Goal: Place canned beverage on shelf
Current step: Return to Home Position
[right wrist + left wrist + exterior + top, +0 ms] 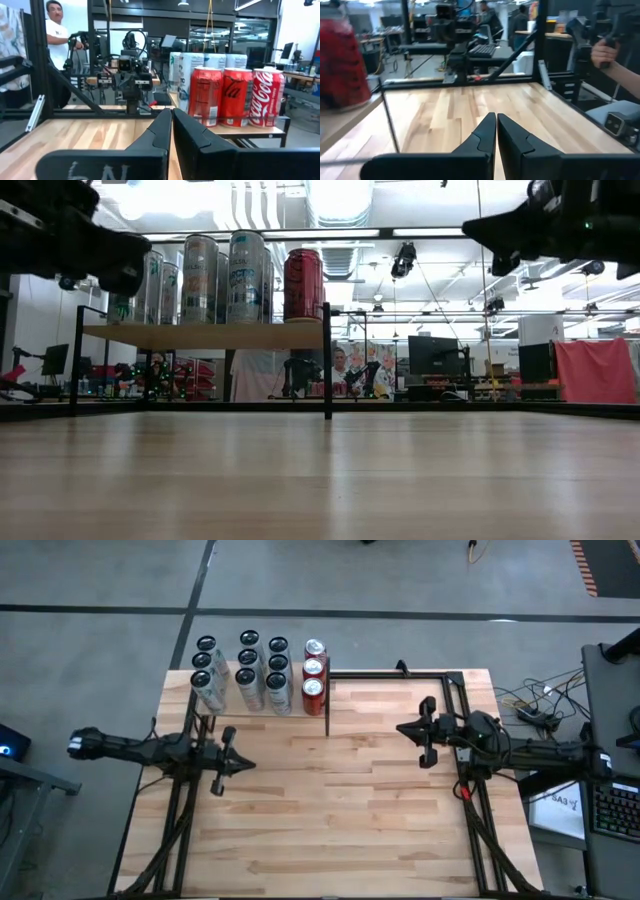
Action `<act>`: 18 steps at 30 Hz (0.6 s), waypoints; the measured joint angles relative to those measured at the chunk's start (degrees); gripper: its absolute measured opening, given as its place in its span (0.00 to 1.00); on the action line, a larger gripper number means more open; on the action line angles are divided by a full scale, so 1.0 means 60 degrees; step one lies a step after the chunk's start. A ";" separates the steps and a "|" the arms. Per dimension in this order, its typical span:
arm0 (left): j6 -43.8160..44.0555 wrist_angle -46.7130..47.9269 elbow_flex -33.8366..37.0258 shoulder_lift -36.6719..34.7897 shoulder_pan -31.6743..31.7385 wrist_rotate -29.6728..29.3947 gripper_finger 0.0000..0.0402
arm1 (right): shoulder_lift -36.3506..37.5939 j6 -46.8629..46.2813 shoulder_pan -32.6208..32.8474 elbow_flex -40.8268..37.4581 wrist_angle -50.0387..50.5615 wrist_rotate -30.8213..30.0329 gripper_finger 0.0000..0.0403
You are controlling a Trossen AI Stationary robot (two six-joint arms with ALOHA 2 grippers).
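Observation:
The shelf point(200, 335) stands at the table's far left on thin black posts. On it rest several tall silver cans point(245, 670) and a row of three red cans point(314, 670), all upright on their bases. The red cans point(235, 97) also show in the right wrist view. My left gripper point(250, 764) hovers shut near the shelf's front, pointing toward the table's right. My right gripper point(402, 727) hovers shut at the right, pointing toward the shelf. Both grippers point(496, 117) point(171, 112) have nothing between their fingers.
Bare wooden tabletop point(340, 810) lies between the two arms and toward the near edge. A black metal frame rail point(400, 673) runs along the far right of the table. A person point(55, 30) stands beyond the table, and a hand point(605, 50) shows in the left wrist view.

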State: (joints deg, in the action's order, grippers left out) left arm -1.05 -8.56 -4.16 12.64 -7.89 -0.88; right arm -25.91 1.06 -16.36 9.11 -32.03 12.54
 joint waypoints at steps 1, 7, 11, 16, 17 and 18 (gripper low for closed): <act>0.0110 -0.0001 0.0056 0.0000 0.0123 0.0034 0.00 | 0.0061 -0.0006 -0.0035 -0.0067 0.0000 -0.0004 0.02; 0.0828 -0.0512 0.0272 -0.0164 0.0626 0.0884 0.00 | 0.0461 -0.0219 -0.0330 -0.0413 0.0000 -0.0004 0.02; 0.1072 0.1655 -0.0437 -0.0600 0.0636 0.0890 0.00 | 0.0769 -0.0327 -0.0548 -0.0553 0.0034 0.0159 0.02; 0.0310 0.2754 -0.0964 -0.1406 0.0636 0.0898 0.00 | 0.1037 -0.0356 -0.0831 -0.0725 0.0062 0.0448 0.02; 0.0227 0.2815 -0.0928 -0.1597 0.0636 0.0895 0.00 | 0.1061 -0.0356 -0.0871 -0.0792 0.0070 0.0448 0.02; 0.0183 0.2828 -0.0881 -0.1811 0.0636 0.0897 0.00 | 0.1071 -0.0345 -0.0914 -0.0856 0.0068 0.0451 0.02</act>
State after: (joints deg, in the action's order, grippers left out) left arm 0.04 8.40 -9.45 1.78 -4.08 4.50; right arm -19.48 -1.02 -21.84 3.98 -31.63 15.25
